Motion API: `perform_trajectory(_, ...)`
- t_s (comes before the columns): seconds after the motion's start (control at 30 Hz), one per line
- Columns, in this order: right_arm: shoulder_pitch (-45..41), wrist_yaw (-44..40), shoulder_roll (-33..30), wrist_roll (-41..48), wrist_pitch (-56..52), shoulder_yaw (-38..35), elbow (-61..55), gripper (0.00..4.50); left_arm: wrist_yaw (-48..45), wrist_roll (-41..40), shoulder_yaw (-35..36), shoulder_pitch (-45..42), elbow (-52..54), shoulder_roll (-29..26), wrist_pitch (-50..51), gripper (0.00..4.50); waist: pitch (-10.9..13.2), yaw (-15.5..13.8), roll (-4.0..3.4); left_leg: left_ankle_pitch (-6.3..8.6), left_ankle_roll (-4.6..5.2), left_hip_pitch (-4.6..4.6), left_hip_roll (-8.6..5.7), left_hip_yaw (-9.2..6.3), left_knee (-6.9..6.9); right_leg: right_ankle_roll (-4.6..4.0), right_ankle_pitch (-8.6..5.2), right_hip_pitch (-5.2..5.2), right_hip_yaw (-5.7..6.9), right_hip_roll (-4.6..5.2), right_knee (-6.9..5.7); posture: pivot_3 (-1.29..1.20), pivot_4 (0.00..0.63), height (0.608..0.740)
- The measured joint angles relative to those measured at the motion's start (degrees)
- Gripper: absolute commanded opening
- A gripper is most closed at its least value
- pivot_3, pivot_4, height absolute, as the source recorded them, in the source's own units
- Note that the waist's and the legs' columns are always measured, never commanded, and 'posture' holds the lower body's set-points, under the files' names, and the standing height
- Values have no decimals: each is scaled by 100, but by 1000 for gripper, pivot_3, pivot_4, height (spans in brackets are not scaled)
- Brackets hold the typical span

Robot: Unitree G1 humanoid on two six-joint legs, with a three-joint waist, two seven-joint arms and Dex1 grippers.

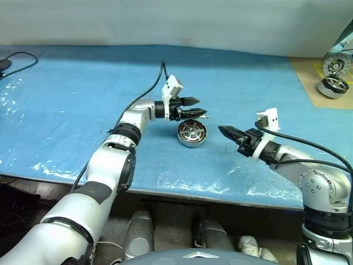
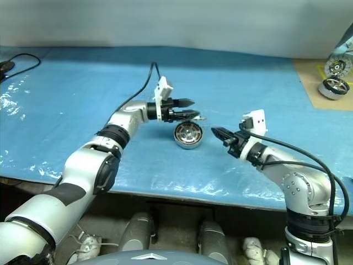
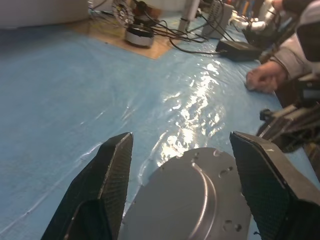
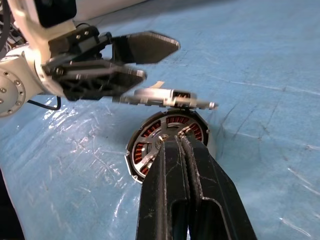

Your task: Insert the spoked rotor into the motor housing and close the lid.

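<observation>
I see the left gripper part open beside the lid, a thin stiff disc, at centre frame; right gripper together.

Both arms are built of rounded silver-grey shells joined by black rings and black sleeve-like bands at the joints. The right arm's elbow housing is a round silver drum dotted with small dark screws. Thin black cables run along each forearm, looping free near the wrists. Each wrist carries a small white box-shaped camera block mounted on top. The left pincer and the right pincer each have 2 black fingers, tapered to a point, with a fine woven, carbon-like texture on their flat faces. Black bracket parts with ribs and bolts sit behind the fingers
</observation>
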State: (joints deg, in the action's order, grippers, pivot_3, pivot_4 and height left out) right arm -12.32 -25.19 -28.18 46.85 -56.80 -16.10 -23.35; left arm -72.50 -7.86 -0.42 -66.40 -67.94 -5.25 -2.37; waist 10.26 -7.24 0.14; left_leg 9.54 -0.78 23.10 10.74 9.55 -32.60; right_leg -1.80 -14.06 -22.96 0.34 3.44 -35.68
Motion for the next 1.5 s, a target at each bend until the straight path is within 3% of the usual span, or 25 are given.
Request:
perform_trajectory(0.3, -56, 188, -92, 16, 1, -64, 11, 34, -467, 566, -534, 423, 17, -72, -254, 3236, 0, 0, -1, -2, 4, -1, -2, -31, -1, -1, -1, 4, 5, 5, 0, 0, 150, 740)
perform_trajectory(0.67, -283, 199, -91, 6, 15, 150, 191, 34, -724, 538, -540, 750, 499, -197, -385, 3236, -1, 5, -3, -6, 9, -9, -1, -33, -1, -24, -14, 16, 10, 8, 1, 0, 150, 740)
perform_trajectory(0.87, -607, -115, -107, -8, 121, 413, 206, 34, -1203, -409, -154, 1039, 2512, -647, 853, 3236, 1, 16, -7, -7, 11, 1, 1, -30, 9, -27, -16, 1, 11, 8, 0, 0, 150, 740)
perform_trajectory(1.03, -712, -341, -140, -61, 182, 603, 224, 34, -1186, -919, -129, 1941, 4354, -1316, 1898, 3236, -1, 46, -10, -8, 12, 1, 7, -21, 26, -37, -22, -11, 11, 2, 3, 0, 150, 740)
perform_trajectory(1.27, -547, -500, -223, -261, 265, 771, 241, 34, -565, -1192, 62, 3144, 5596, -2099, 2550, 3236, 0, 27, -12, -7, 10, 4, 8, 6, 23, -39, -24, -10, 13, 3, 3, 0, 150, 740)
perform_trajectory(1.5, -421, -515, -222, -393, 266, 870, 314, 34, -36, -1479, 74, 3729, 6246, -2205, 2924, 3236, 0, 25, -12, -7, 10, 1, 11, 28, 18, -39, -25, -10, 10, 3, 2, 0, 150, 740)
